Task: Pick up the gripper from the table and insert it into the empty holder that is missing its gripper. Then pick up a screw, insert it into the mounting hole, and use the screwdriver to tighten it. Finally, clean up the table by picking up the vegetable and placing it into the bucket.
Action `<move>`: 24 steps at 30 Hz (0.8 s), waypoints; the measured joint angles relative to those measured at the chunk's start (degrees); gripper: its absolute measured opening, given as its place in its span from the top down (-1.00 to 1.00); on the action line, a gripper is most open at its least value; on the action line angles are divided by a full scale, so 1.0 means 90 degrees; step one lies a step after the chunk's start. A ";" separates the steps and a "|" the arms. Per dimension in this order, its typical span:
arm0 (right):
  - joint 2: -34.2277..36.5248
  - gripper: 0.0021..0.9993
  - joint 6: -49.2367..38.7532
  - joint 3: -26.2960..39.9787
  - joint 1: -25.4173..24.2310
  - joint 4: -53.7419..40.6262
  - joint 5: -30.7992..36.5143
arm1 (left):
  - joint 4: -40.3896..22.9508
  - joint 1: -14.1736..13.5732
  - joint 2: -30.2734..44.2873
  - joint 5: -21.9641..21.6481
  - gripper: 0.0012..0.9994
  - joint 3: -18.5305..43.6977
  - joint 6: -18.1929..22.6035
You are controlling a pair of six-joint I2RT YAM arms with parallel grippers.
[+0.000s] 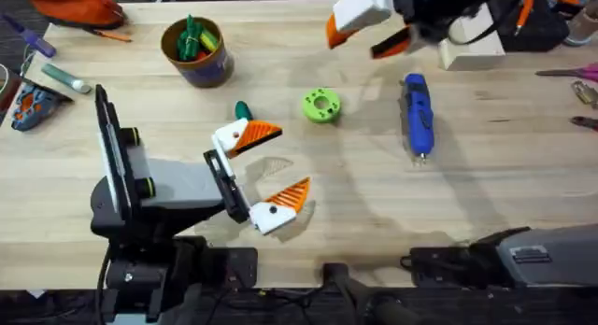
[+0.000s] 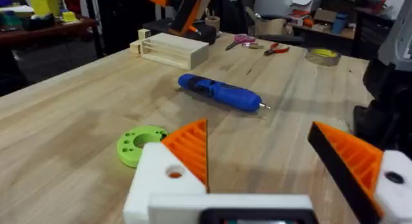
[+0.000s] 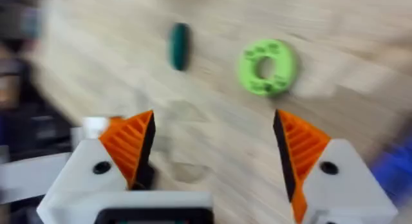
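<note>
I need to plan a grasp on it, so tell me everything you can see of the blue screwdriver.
The screwdriver is a slim, pen-shaped tool with a glossy blue body that looks plastic, darker recessed parts along its side and a thin metal tip. It lies flat on the wooden table, tip towards the arms' bases, right of the lime-green disc. Nothing touches it except the table.

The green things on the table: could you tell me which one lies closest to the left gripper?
The vegetable, the small dark green oblong toy, lies just beyond the left gripper. The lime-green disc is round with holes and sits farther toward the screwdriver.
</note>
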 joint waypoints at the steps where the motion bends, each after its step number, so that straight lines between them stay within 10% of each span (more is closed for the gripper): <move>1: -0.0010 -0.98 -0.0079 0.0182 0.0062 -0.0232 0.0359 | 0.0000 0.0000 0.0000 0.0000 -0.97 0.0000 0.0002; 10: 0.0024 -0.98 -0.0501 0.0901 0.1157 -0.1375 0.3350 | 0.0000 0.0000 0.0000 0.0000 -0.97 0.0000 0.0002; 24: 0.1995 -0.96 -0.0056 0.1007 0.1915 -0.1408 0.4197 | 0.0000 0.0000 0.0000 0.0000 -0.97 0.0000 0.0002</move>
